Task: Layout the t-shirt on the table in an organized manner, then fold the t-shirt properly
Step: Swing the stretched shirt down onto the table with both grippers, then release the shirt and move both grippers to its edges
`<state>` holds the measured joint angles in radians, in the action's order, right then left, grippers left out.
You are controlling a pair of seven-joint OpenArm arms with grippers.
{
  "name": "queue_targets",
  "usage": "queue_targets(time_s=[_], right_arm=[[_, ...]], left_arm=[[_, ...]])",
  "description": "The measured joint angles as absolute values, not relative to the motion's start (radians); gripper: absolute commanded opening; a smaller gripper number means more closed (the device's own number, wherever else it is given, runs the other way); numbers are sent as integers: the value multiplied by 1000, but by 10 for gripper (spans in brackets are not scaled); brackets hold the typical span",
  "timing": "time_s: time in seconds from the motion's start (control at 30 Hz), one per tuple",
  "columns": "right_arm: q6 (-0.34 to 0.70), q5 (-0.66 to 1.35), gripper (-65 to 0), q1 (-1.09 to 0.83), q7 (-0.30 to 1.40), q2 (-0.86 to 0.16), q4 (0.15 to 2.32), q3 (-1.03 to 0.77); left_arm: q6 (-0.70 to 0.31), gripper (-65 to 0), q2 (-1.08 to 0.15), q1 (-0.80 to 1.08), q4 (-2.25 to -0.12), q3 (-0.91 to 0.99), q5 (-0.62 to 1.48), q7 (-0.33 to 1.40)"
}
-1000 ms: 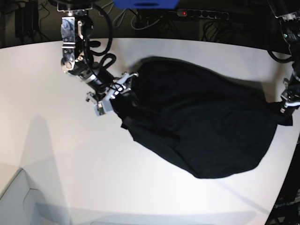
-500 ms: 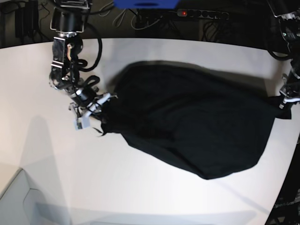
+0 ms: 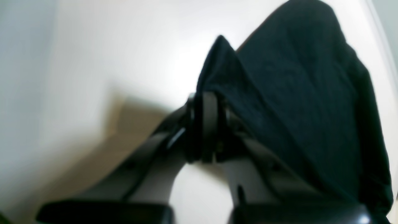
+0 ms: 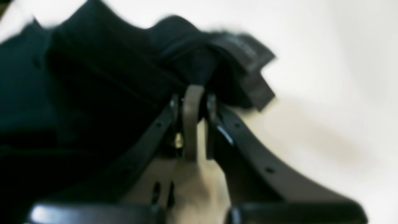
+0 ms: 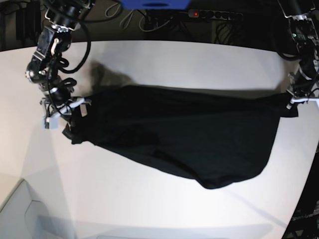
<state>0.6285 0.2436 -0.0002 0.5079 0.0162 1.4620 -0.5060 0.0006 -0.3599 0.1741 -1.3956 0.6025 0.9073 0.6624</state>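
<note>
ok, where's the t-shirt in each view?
Base: t-shirt stretched across the middle between both hands.
Left wrist: upper right, pinched in the left hand.
Right wrist: upper left, pinched in the right hand.
Shared landmark: white table.

Matt black cloth on a smooth white top

We see the t-shirt as soft, matt black cloth with a fine knit and a flat stitched hem; the table is smooth, white and faintly glossy; the right gripper and left gripper show dark, smooth, slightly shiny plastic-looking fingers.
</note>
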Motion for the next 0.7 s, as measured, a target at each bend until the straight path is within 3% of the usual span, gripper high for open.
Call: queue_targets(time_s=[0.13,0.27,0.43,0.6,0.7], right_arm=[[623,242,-393,-31,516,14,1462,-493],[625,248,-289,-38,512,19,1471,-519],[617,242,-228,-56,512,9,1529,-678],[620,247,-223,-52,512,16,1613,-718],[684,242,-223,-55,517,15,1655,-704]], left_arm=[[1,-646,-366,171,-1395,551,906,653],[1,-646,-362,171,-1396,533,906,654],[3,-646,-366,171,-1396,534,906,654],[3,-646,-363,172,-1397,533,906,656],[4,-646,-366,174,-1396,533,906,656]])
